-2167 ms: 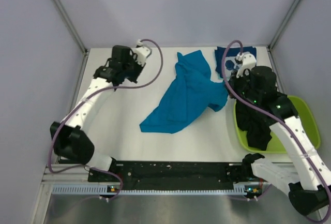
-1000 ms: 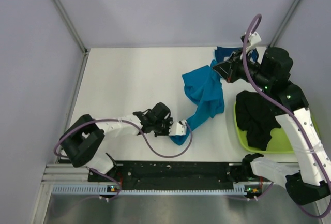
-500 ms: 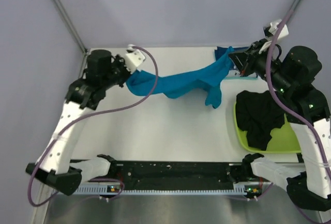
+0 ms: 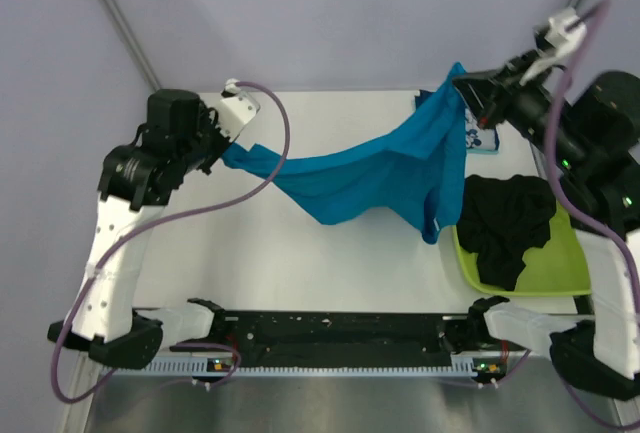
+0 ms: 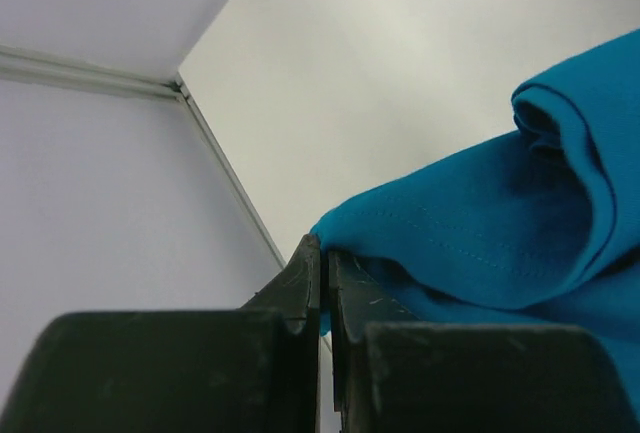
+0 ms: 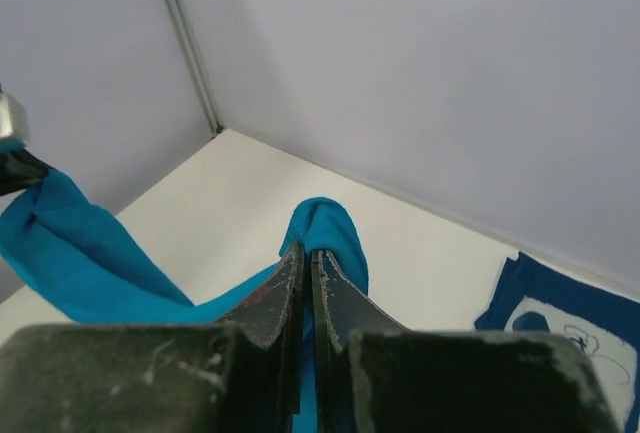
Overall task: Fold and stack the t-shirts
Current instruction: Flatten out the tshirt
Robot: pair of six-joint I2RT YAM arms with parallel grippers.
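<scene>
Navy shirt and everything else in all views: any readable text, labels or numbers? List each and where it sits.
No readable text anywhere.
navy t-shirt: white cartoon drawing; any lettering in it is too blurred to read.
teal t-shirt: plain, no print.
black t-shirt and green basin: no markings visible.

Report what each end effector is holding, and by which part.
Both hold the teal-blue t-shirt, hanging stretched between them. The left end effector pinches an edge at one end; the right end effector pinches the opposite end.
</scene>
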